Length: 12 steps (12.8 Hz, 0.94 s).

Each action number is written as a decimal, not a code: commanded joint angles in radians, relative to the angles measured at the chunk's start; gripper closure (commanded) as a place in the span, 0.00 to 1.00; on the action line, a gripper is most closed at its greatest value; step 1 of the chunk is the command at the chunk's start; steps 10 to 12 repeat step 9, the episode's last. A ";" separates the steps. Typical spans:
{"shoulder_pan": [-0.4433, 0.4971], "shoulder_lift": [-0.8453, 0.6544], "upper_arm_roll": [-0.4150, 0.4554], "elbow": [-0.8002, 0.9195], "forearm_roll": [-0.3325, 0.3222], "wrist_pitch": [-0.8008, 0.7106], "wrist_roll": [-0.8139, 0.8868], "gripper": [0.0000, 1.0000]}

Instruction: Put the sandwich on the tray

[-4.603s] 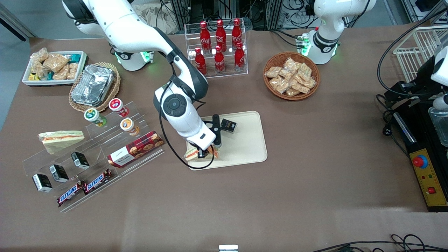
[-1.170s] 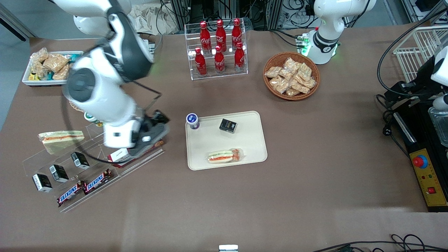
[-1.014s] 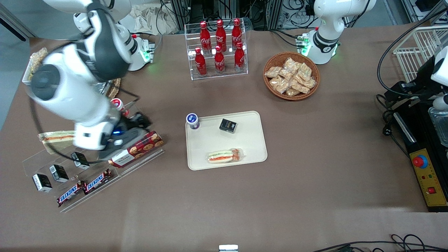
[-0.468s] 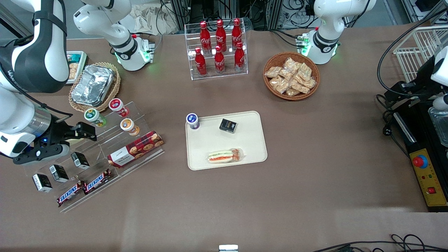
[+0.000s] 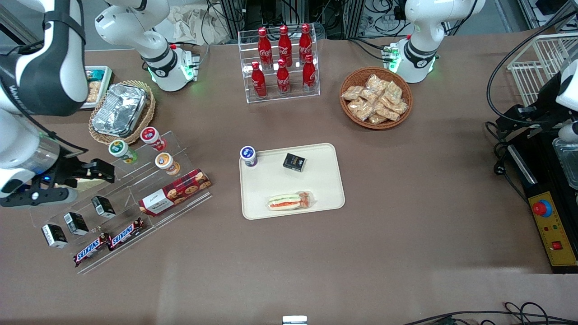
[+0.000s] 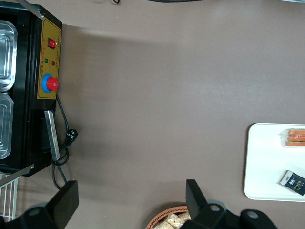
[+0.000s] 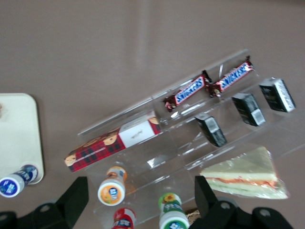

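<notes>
Front view: hand (image 5: 107, 170), fingers spread, empty above the display near Snickers bars (image 5: 108, 241); sandwich (image 5: 289, 201) on tray (image 5: 325, 189).

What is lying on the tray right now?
On the tray: a wrapped sandwich, a small black box and a blue-lidded cup at one corner. The open end effector hovers over the snack display.

Six cola bottles (image 5: 283, 61) are standing in a clear rack, a snack basket (image 5: 376, 98) sitting toward the parked arm's end. On the acrylic display – cookie box (image 5: 175, 192), two Snickers bars (image 5: 108, 241), three black boxes (image 5: 76, 220), three cups (image 5: 143, 148) – goods are lying in tiers, a foil container (image 5: 120, 110) resting above.
</notes>
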State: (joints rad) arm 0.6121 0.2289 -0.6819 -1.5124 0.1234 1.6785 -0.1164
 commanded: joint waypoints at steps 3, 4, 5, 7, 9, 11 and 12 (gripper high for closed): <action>-0.404 -0.026 0.327 0.000 -0.014 -0.016 0.007 0.01; -0.454 -0.029 0.373 0.000 -0.018 -0.016 0.007 0.01; -0.500 -0.037 0.415 0.000 -0.028 -0.023 0.006 0.01; -0.544 -0.036 0.456 0.003 -0.067 -0.039 -0.018 0.01; -0.568 -0.037 0.472 0.008 -0.065 -0.039 -0.019 0.01; -0.568 -0.037 0.472 0.008 -0.065 -0.039 -0.019 0.01; -0.568 -0.037 0.472 0.008 -0.065 -0.039 -0.019 0.01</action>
